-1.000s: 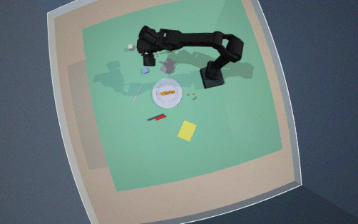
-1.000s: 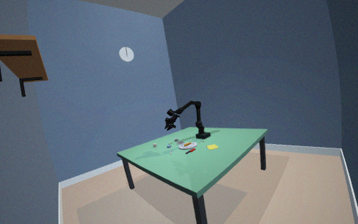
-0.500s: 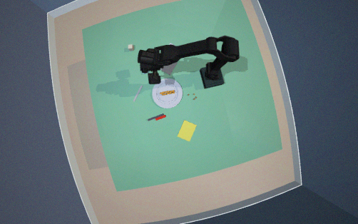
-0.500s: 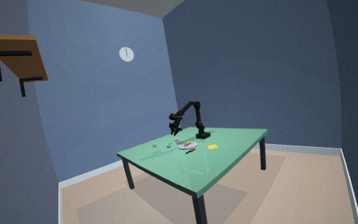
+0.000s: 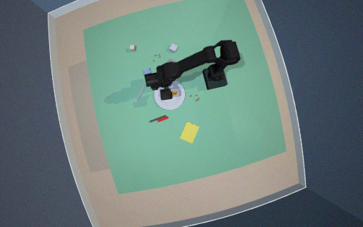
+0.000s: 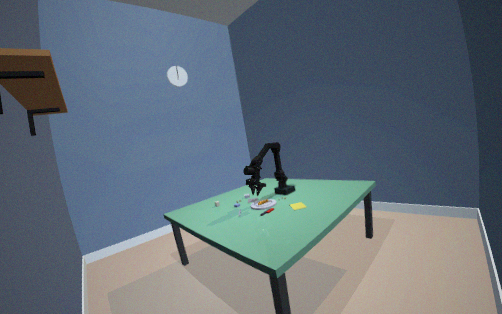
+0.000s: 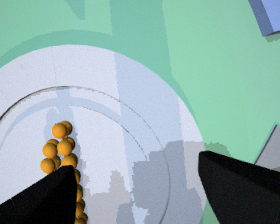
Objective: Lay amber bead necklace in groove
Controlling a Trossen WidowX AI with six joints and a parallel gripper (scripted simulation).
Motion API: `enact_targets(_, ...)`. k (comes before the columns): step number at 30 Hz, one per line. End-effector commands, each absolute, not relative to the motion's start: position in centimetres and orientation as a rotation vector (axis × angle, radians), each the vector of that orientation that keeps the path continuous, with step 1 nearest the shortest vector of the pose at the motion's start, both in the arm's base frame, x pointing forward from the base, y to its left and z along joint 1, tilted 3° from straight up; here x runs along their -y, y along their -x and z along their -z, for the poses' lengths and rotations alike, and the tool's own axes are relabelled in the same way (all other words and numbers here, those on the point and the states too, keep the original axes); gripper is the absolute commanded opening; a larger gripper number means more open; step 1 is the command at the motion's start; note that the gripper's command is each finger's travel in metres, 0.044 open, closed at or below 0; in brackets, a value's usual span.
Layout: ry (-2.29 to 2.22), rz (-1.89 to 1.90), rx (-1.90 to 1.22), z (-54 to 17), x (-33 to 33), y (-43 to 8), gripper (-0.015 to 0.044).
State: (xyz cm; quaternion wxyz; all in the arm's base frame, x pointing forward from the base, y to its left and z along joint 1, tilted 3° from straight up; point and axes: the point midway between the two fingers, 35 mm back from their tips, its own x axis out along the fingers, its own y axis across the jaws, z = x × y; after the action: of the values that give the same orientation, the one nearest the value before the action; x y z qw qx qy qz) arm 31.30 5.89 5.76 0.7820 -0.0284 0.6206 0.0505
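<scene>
The round white bead board [image 5: 169, 106] [image 7: 91, 65] lies flat on the green table, with a thin ring groove in its face. The amber bead necklace [image 5: 175, 93] [image 6: 263, 202] [image 7: 64, 147] lies bunched in a narrow, elongated heap on the board's middle, inside the ring. My gripper [image 6: 256, 193] [image 7: 137, 169] is open and empty above the board, pointing down. In the wrist view the left finger covers part of the heap, and the space between the fingertips shows bare board to the right of the beads.
A blue block [image 5: 147, 71] [image 7: 277, 15] and a grey flat piece [image 7: 278, 157] lie near the board. Small loose beads [image 5: 197, 97] lie to its right. A red and dark tool [image 5: 163, 118], a yellow sheet [image 5: 189, 132] [image 6: 298, 206] and a thin pale stick [image 5: 139, 95] lie around it.
</scene>
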Motion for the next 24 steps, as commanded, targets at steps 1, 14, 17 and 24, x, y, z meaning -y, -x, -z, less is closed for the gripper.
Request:
enact_targets(1,0.057,-0.122,-1.428,-4.7,-7.6,-29.4,0.025)
enact_targets(14,0.081,-0.127,-1.588,-3.0,-10.4,-25.5,0.025)
enact_targets(17,0.081,-0.127,-1.589,-1.9,-10.5,-25.4,0.025)
enact_targets(24,0.086,-0.131,-1.572,-2.3,-10.5,-25.8,0.025)
